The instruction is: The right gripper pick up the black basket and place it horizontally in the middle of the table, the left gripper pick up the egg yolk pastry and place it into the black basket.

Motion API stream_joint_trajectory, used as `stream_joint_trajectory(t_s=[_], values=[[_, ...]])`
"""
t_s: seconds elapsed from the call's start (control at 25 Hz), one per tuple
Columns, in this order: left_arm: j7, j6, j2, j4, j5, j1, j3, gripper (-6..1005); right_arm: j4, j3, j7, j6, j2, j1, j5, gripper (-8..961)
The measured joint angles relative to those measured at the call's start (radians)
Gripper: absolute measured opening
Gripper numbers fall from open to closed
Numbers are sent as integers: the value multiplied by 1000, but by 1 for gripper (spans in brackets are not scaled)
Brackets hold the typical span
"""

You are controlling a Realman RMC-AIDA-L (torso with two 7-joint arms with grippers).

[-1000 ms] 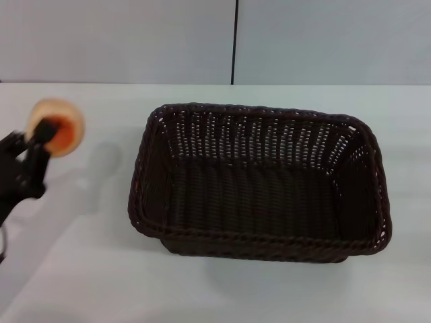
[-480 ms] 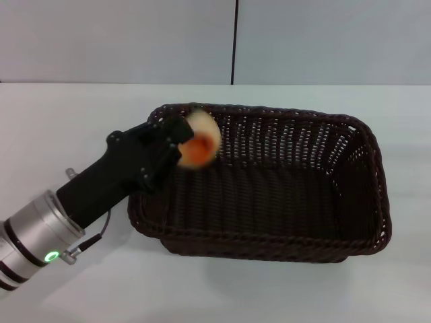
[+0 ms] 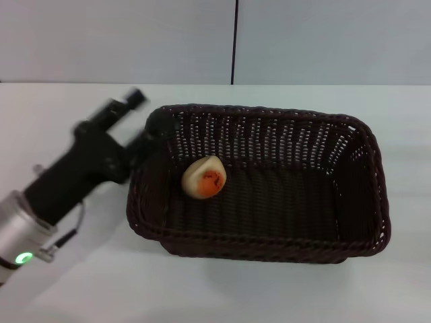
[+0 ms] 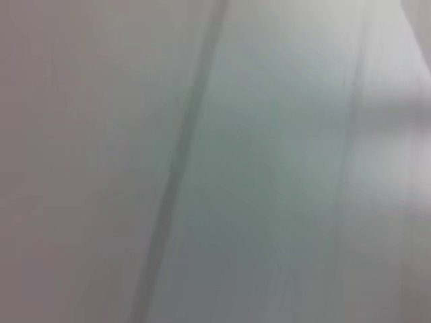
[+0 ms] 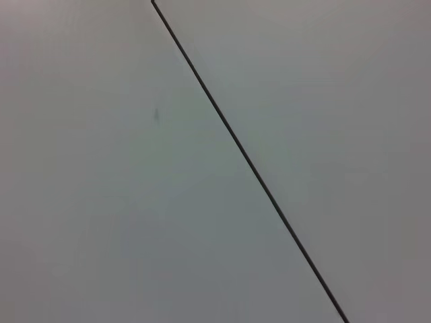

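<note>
The egg yolk pastry [image 3: 205, 177] is lying inside the black basket [image 3: 367, 141] at its nine o'clock end on the counter [image 3: 81, 282], because the left gripper [image 3: 145, 114], jaws released, is hanging empty beside the rim.

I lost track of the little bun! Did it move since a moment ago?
Yes. The egg yolk pastry left the left gripper near the black basket rim and now lies inside, on its floor.

The egg yolk pastry [image 3: 205, 177] lies inside the black basket [image 3: 367, 158], near its left end, orange patch showing.
</note>
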Motion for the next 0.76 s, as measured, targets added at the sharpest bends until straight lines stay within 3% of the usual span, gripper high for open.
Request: stream_joint_trajectory(t_s=[0.04, 0.08, 0.12, 0.16, 0.24, 0.4, 0.56, 0.76], values=[[13, 15, 0, 2, -2, 18, -49, 573, 0, 2, 0, 0, 0, 1, 0, 351], [22, 22, -1, 2, -2, 29, -75, 595, -1, 5, 0, 0, 0, 2, 2, 351], [55, 42, -2, -2, -2, 64, -171, 618, -2, 7, 0, 0, 0, 2, 5, 351], [55, 42, -2, -2, -2, 64, -171, 640, -4, 10, 0, 0, 0, 2, 8, 351], [79, 61, -3, -15, -3, 98, -274, 685, -7, 24, 0, 0, -1, 0, 11, 351], [98, 111, -4, -57, -3, 192, -536, 685, -8, 100, -9, -1, 0, -3, 14, 351], [98, 132, -4, -61, -3, 236, -655, 684, -6, 155, -13, 1, 0, -9, 14, 351], [99, 134, -4, -61, -3, 255, -725, 684, -10, 172, -22, 1, 1, -14, 15, 351]])
